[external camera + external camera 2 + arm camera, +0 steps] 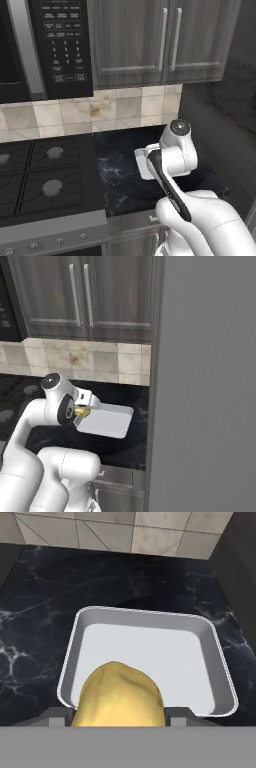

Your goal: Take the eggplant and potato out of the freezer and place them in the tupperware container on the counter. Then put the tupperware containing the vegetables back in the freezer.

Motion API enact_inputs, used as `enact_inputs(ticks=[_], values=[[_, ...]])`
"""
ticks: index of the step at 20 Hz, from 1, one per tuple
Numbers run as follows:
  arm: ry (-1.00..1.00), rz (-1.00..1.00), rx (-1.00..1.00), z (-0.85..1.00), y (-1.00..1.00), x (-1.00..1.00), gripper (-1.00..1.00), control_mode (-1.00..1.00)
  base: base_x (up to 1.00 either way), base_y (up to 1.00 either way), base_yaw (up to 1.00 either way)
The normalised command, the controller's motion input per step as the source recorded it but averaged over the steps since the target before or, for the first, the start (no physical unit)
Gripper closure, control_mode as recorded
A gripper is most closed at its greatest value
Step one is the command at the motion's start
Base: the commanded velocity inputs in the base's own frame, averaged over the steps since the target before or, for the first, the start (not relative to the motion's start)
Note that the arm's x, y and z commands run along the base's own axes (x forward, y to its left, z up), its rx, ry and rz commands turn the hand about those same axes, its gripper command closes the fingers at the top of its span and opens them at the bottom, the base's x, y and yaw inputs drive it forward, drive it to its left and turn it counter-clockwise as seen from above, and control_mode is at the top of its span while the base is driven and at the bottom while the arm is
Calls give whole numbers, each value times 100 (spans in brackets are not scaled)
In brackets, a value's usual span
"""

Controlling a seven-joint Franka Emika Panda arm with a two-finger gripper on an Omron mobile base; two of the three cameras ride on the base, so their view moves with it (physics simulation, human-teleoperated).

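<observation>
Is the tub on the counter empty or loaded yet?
Empty: the tub shows a bare floor. The potato hangs in the claw over its near rim.

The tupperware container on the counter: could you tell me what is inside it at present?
Nothing lies in the container; its pale floor shows bare in the hand view. The potato, held in the gripper, hangs over its near edge and hides that part of the floor and rim.

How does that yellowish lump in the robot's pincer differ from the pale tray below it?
The roundish yellow-tan potato is lumpy and solid; the shallow rectangular grey-white tupperware container is flat-bottomed, straight-sided and hollow. The potato is held up in the pincer; the container rests on the black marble-look counter. The potato looks narrower than the container. Both sit over the same stretch of counter.
</observation>
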Motion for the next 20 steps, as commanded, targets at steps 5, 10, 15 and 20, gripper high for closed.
enact_inputs(ticks=[5, 10, 15, 20], values=[[0, 0, 3, -35, 0, 39, 100, -100, 0, 0, 0], [0, 0, 4, -32, 0, 51, 100, -100, 0, 0, 0], [0, 0, 2, -35, 0, 36, 100, -100, 0, 0, 0], [0, 0, 0, -47, 0, 1, 100, -100, 0, 0, 0]])
